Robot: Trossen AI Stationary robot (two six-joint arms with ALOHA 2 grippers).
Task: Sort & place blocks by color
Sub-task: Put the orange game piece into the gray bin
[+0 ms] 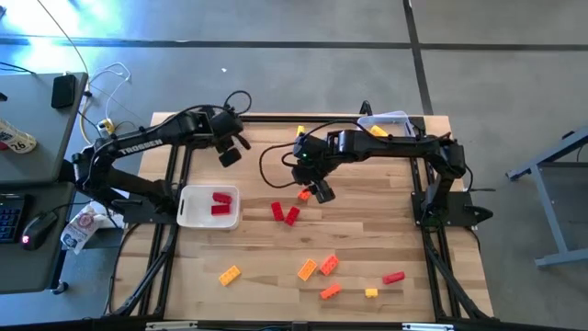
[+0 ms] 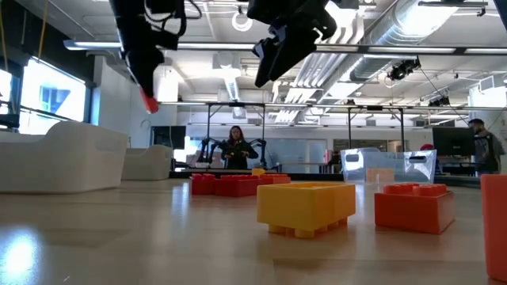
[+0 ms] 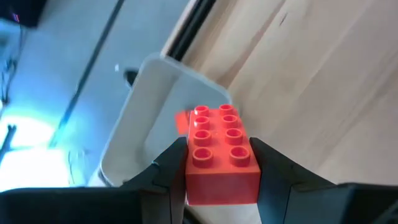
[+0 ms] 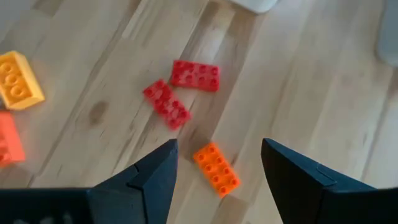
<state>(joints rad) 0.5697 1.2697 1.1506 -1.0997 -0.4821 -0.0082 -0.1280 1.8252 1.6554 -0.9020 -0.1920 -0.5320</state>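
Wooden tabletop point(image 1: 367, 239) fills the middle of the overhead frame, grey floor all around it, and we sweep from the left. Left-centre sits the white tray point(image 1: 190, 217) with two red blocks point(image 1: 220, 203) already in it, so red looks to be this tray's colour. Just above and right of the tray hangs the left gripper point(image 1: 230, 147), and the wrist camera settles it: both fingers point(image 3: 169, 171) are clamped against the sides of an orange-red block point(image 3: 219, 155), studs facing the lens, with a second white tray below and beyond. That reads as the carry step, an orange-red brick on its way to that second tray. The next move calls for bringing the gripper squarely over that tray, lowering, then parting the fingers so the brick drops inside the rim and not on the wood.

Moving to centre frame, the right gripper point(image 1: 317, 188) hovers with its fingers spread wide and nothing between them. Its wrist view looks down on an orange block point(image 4: 216, 168) lying between the fingertips' line, with two more red blocks point(image 4: 180, 90) just beyond. That orange one looks like its likely pick.

Lower centre to lower right, loose blocks wait: a yellow one point(image 1: 230, 274), an orange cluster point(image 1: 317, 268), a small yellow point(image 1: 371, 292) and a red point(image 1: 393, 277)
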